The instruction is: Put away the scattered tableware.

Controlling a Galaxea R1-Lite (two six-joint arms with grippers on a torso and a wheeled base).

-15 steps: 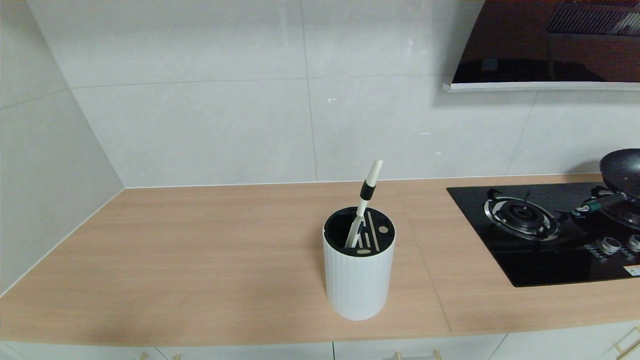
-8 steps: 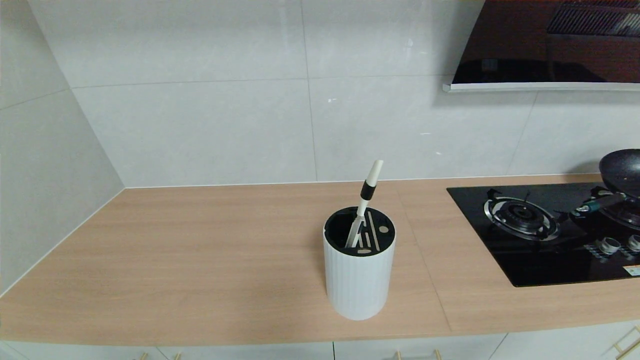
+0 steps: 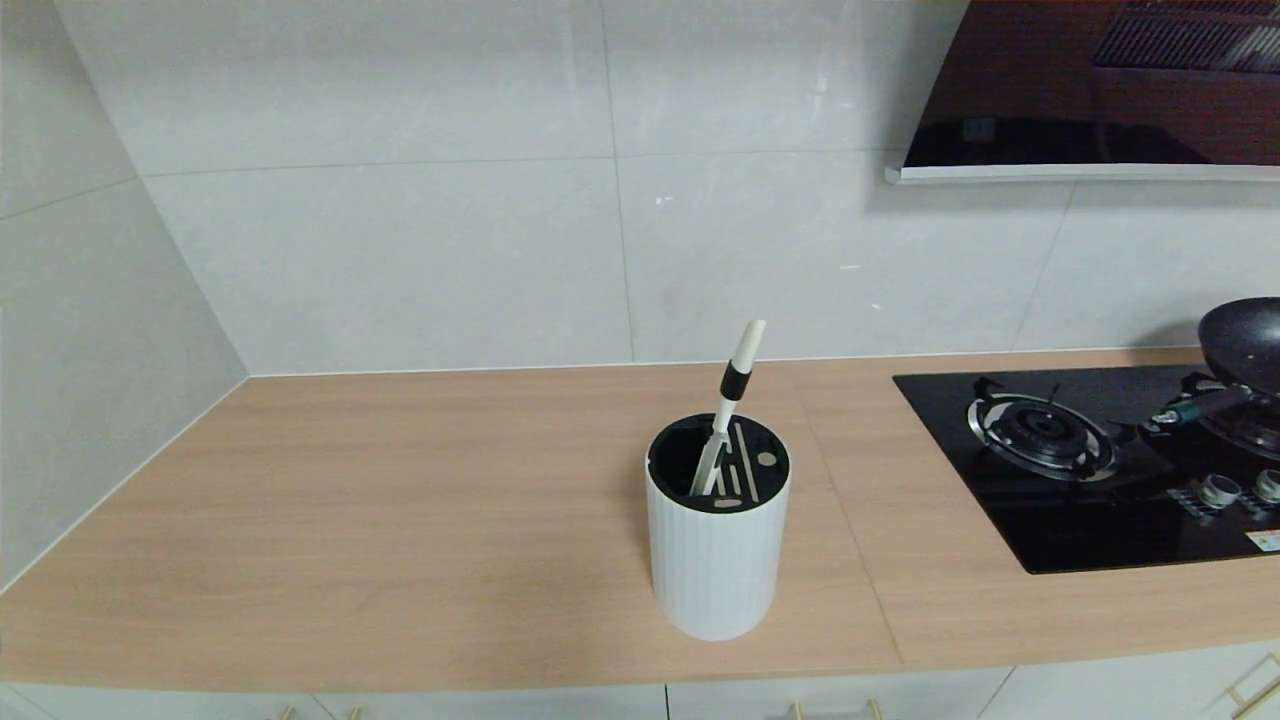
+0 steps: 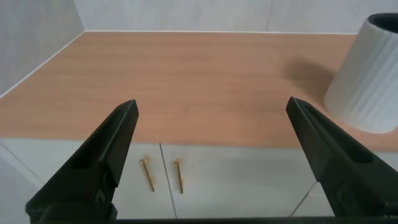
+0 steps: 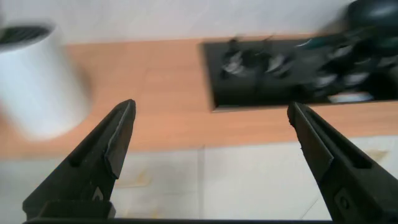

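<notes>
Head view: a white ribbed holder point(image 3: 718, 560) stands on the wooden counter point(image 3: 400, 520), left of the stove point(image 3: 1090, 480); one cream-handled utensil point(image 3: 735, 380) leans in its black slotted top, handle up; a dark pan point(image 3: 1245, 340) sits on the far burner.

Left wrist view: the left gripper point(image 4: 211, 155) is spread wide and empty above the counter edge; the holder point(image 4: 367, 81) is well apart.

Right wrist view: the right gripper point(image 5: 211, 158) is also wide and empty; the holder point(image 5: 40, 81) and the stove point(image 5: 280, 68) lie beyond it.

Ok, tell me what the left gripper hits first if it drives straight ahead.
Probably the wooden countertop near its front edge; the left gripper, open, aims there, and the white holder sits off that line.
</notes>
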